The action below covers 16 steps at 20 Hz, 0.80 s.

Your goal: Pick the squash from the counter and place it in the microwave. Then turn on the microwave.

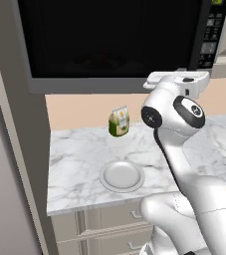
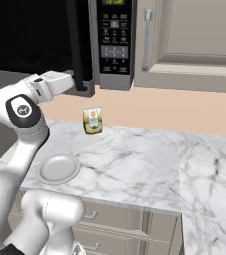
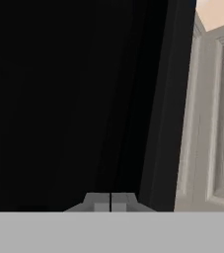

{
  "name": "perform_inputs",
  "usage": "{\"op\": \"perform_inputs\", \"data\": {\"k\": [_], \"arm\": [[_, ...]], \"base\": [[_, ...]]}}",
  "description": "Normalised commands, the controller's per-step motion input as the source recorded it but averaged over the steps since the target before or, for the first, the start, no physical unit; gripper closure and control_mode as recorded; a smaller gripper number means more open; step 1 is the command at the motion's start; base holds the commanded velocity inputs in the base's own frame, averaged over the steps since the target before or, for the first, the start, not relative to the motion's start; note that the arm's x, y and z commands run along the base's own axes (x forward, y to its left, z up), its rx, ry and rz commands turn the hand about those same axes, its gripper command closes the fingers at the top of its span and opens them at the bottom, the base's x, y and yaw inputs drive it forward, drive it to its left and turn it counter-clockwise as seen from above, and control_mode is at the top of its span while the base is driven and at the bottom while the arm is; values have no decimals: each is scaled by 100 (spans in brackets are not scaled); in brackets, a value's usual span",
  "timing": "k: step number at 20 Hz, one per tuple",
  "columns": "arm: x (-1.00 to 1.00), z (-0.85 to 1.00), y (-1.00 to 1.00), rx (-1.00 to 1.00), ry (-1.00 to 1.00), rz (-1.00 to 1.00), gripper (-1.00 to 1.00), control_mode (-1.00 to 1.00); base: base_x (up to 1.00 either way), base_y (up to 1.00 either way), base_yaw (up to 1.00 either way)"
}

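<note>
The microwave [image 1: 109, 40] hangs above the counter [image 1: 79, 149], and its dark glass door [image 2: 35, 35] looks closed or very nearly so. My white hand [image 2: 55, 82] is raised to the door's lower corner, just under the vertical black handle [image 2: 77, 45]. In the hand view my gripper [image 3: 110, 201] is shut, its two grey tips pressed together with nothing between them, facing the black door front. The button panel [image 2: 113, 40] with its green display is to the right of the handle. The squash is hidden; it is not on the counter.
A white plate [image 1: 122, 175] lies near the counter's front edge. A green-and-white carton [image 1: 119, 121] stands by the back wall. A beige wall cabinet [image 2: 194, 35] adjoins the microwave on the right. Beige drawer fronts [image 1: 109, 224] run below the marble.
</note>
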Motion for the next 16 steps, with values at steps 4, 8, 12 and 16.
{"op": "perform_inputs", "data": {"k": [4, 8, 12, 16], "arm": [[37, 31, 0, 1, 0, 6, 100, -100], [44, 20, 0, 3, 0, 8, 100, -100], [54, 8, 0, 6, 5, 12, 100, -100], [53, 1, 0, 6, 7, 15, 100, -100]], "base": [[0, 0, 0], [0, 0, 0], [0, 0, 0], [0, 0, 0]]}}
